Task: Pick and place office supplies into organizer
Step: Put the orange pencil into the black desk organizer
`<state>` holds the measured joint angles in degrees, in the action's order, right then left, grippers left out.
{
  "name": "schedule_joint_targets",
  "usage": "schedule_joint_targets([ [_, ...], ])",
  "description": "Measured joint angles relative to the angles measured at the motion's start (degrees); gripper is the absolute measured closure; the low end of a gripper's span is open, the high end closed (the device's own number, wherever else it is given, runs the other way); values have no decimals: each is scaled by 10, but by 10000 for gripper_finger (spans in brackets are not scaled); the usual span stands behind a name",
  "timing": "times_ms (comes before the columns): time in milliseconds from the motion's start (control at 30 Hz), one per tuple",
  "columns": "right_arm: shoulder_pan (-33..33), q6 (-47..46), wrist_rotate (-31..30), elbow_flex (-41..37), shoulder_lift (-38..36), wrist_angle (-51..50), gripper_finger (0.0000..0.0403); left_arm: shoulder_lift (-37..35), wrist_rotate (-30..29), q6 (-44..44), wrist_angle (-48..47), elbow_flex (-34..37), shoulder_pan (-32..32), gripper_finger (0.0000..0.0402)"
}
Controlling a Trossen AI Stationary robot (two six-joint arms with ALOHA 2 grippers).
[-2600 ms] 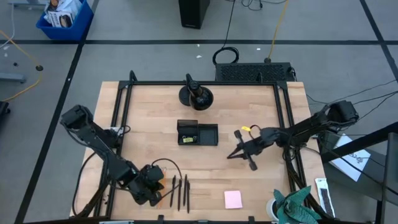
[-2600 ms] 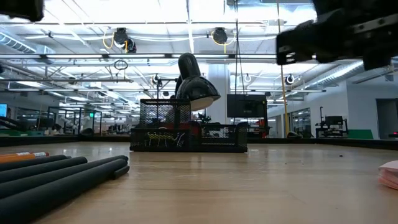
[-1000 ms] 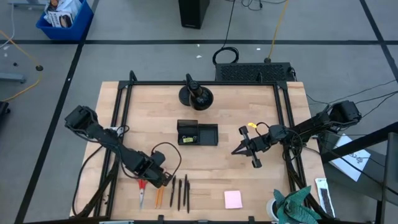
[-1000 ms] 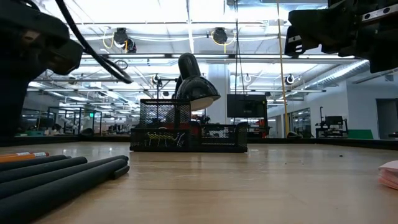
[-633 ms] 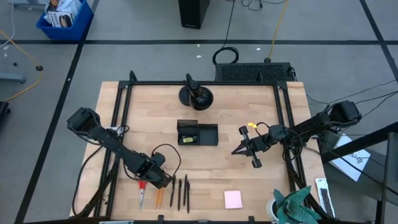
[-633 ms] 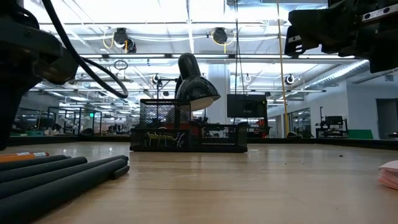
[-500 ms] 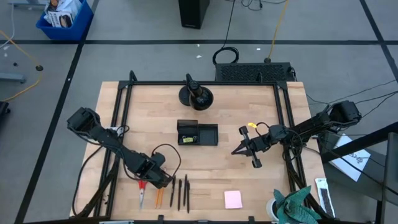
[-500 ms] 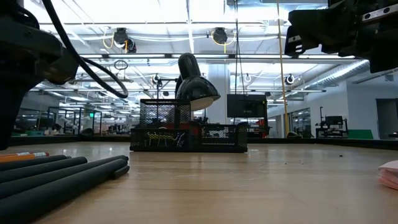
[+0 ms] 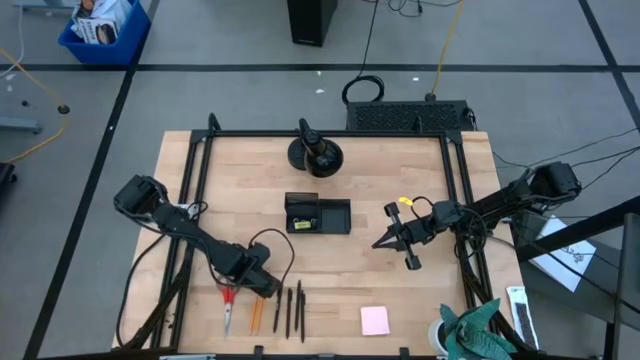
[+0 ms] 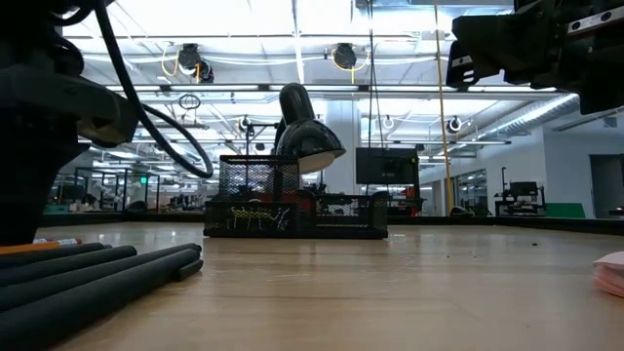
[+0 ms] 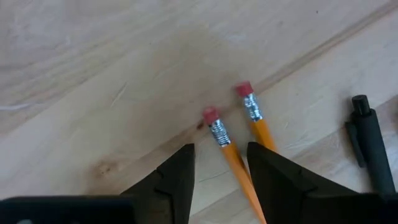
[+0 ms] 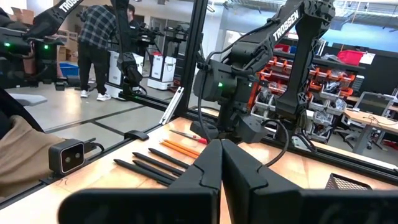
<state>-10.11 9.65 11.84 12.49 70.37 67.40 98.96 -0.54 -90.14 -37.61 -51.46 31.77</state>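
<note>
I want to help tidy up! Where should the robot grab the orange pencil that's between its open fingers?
Best on the orange wooden shaft just below the metal band, coming straight down from above. The orange pencil with the pink eraser lies flat on the wooden table, and the left gripper already straddles it, open. A second orange pencil lies close beside, so close gently.

A robotics laboratory: an open hall with taped concrete floor, ceiling strip lighting, further robot arms on framed workstations and red parts bins beyond the wooden table.
</note>
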Motion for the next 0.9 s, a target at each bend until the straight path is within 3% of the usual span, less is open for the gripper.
schedule_joint_targets([
  [467,0,-15,0,0,0,-1,403,3,2,4,2,2,2,248],
  [900,0,-15,0,0,0,-1,403,3,-18,29,33,4,2,344],
])
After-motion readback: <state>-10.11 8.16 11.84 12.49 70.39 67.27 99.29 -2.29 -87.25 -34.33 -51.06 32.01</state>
